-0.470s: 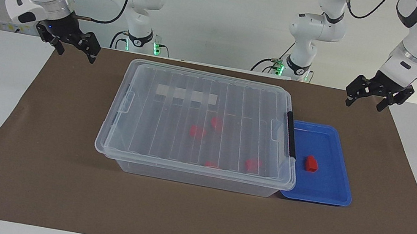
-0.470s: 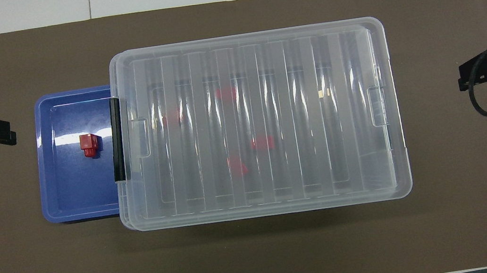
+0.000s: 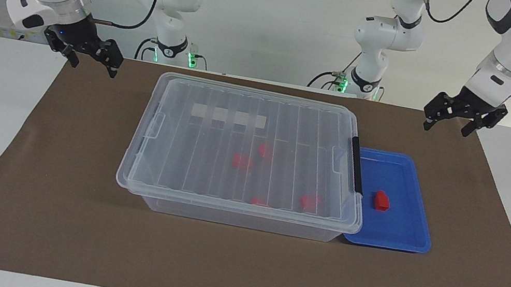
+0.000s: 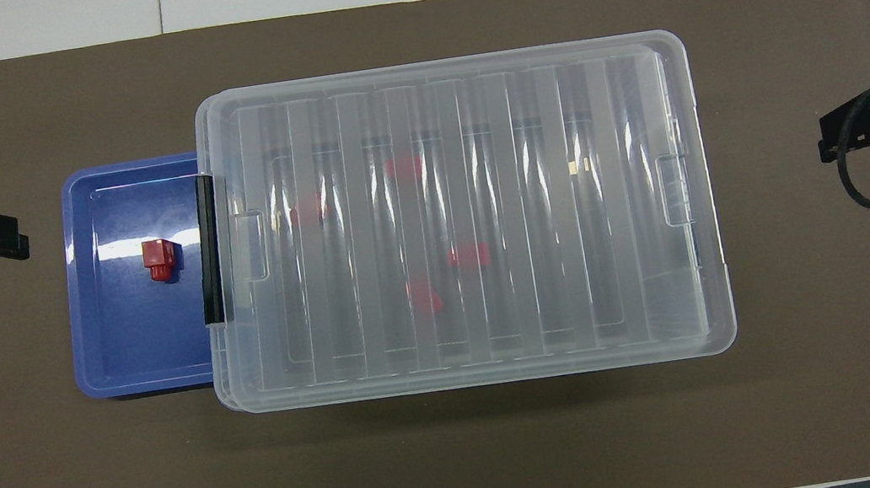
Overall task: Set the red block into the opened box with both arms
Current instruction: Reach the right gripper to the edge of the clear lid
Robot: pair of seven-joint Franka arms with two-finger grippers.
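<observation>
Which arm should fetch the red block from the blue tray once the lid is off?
Probably left. The red block lies in the blue tray beside the box at the left arm's end. The left gripper hangs open near it; the right gripper is past the box.

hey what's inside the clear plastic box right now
Through the box's closed ribbed lid, four red blocks show blurred on the floor. The ribs and glare hide their exact shapes and anything smaller.
</observation>
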